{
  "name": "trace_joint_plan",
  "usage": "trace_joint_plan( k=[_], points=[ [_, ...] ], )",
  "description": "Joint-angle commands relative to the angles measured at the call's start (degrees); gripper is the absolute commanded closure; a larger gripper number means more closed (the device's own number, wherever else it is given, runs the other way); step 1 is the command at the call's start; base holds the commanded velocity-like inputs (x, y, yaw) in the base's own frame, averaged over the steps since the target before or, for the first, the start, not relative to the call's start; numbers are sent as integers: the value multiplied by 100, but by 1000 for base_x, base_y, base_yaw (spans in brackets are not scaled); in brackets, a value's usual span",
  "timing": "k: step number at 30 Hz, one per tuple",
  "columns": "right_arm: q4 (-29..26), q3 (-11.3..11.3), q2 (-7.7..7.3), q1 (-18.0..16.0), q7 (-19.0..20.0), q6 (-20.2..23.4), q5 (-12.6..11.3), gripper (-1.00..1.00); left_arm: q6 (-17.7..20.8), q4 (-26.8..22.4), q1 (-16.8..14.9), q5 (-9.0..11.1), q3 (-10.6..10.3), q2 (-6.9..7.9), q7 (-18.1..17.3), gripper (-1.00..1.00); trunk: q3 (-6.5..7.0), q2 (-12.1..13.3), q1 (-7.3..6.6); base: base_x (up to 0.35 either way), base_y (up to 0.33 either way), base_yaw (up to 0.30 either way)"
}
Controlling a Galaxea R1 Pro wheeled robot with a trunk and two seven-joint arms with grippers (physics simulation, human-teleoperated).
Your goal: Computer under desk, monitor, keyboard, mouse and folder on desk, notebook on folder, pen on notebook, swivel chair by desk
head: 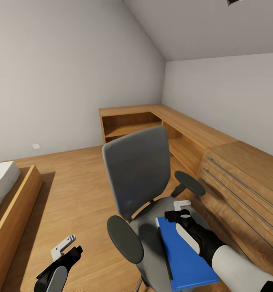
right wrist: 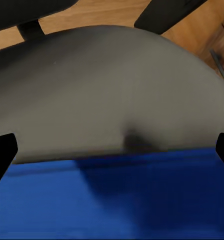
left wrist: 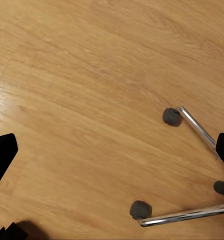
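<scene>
The grey swivel chair [head: 138, 174] stands in front of me with its back turned toward the wooden counter. A bright blue folder [head: 187, 259] lies flat on its seat. My right gripper [head: 181, 211] hovers over the folder's far end, open with nothing between its fingers. In the right wrist view the folder [right wrist: 112, 200] and the grey seat [right wrist: 107, 90] lie just beyond the gripper [right wrist: 114, 150], whose dark fingertips [right wrist: 3, 155] are spread wide apart. My left gripper [head: 69, 245] hangs open, low beside the chair. The left wrist view shows it [left wrist: 114, 150] over the floor near the chair's chrome base [left wrist: 196, 127] and castors.
A light wooden counter [head: 233, 170] with long bar handles and open shelves runs along the right wall and round the far corner. A bed in a wooden frame [head: 7, 190] stands at the left. Open wood floor [head: 71, 182] lies between them.
</scene>
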Motion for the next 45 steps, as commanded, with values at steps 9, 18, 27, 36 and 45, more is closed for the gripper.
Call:
trace_joint_plan(
  k=[9,18,27,36,45],
  points=[
    [-12,40,-8,-7,-56,15,-44,-100,19,-9,-3,47,7,-4,33,-100,-5,-3,-2,-177,0,0],
    [-13,40,-8,-7,-60,14,-44,-100,19,-1,-3,47,7,-4,33,-100,-5,-3,-2,-15,0,0],
    [-12,40,-8,-7,-60,3,-44,-100,21,0,-3,53,-42,-4,32,-100,-23,-43,20,0,0,0],
    [-13,40,-8,-7,-60,-3,-44,-100,22,0,-3,49,-130,-4,33,-100,-131,-284,151,0,0,0],
    [-14,40,-8,-7,-60,-14,-37,-100,19,0,-3,50,-125,-4,33,-100,-131,-284,151,0,0,0]
  ],
)
